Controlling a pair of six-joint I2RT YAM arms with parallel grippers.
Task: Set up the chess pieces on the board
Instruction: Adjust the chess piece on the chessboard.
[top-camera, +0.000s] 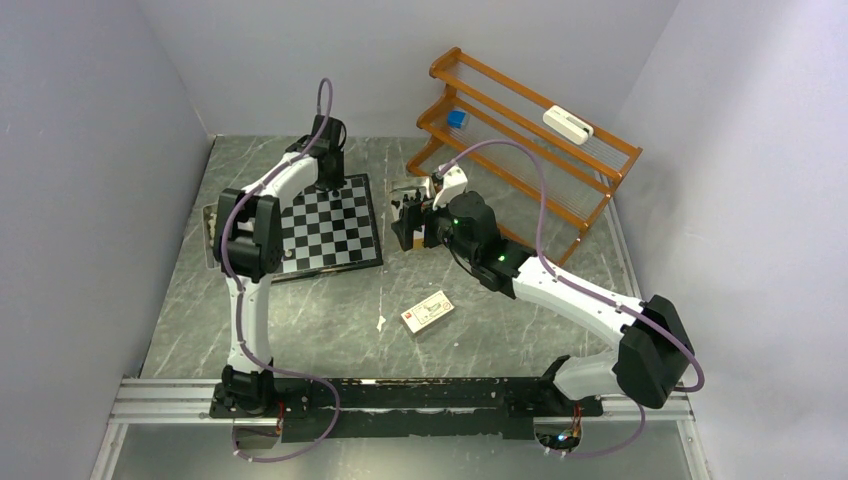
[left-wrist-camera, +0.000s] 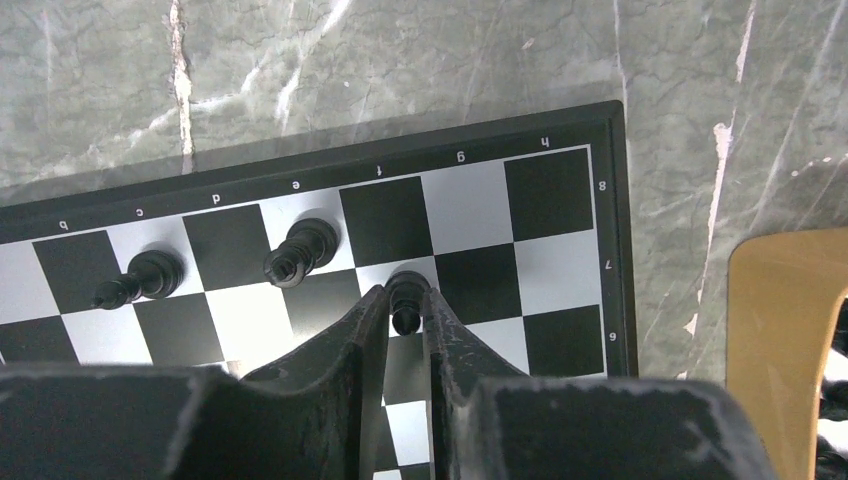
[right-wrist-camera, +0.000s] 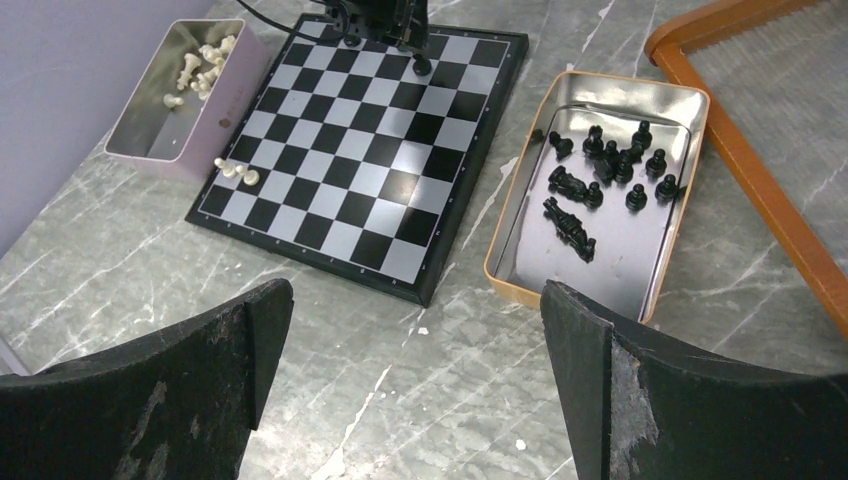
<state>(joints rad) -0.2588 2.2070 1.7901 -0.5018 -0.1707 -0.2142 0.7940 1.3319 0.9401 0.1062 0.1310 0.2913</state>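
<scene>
Looking at mid-frame in the left wrist view, you see your left gripper (left-wrist-camera: 406, 296) pinching a black pawn (left-wrist-camera: 405, 308) standing on the board (left-wrist-camera: 545, 195); your right gripper (right-wrist-camera: 415, 290) gapes wide.

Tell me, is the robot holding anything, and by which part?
The left gripper pinches a small black chess piece by its sides, over the board. The right gripper holds nothing.
</scene>
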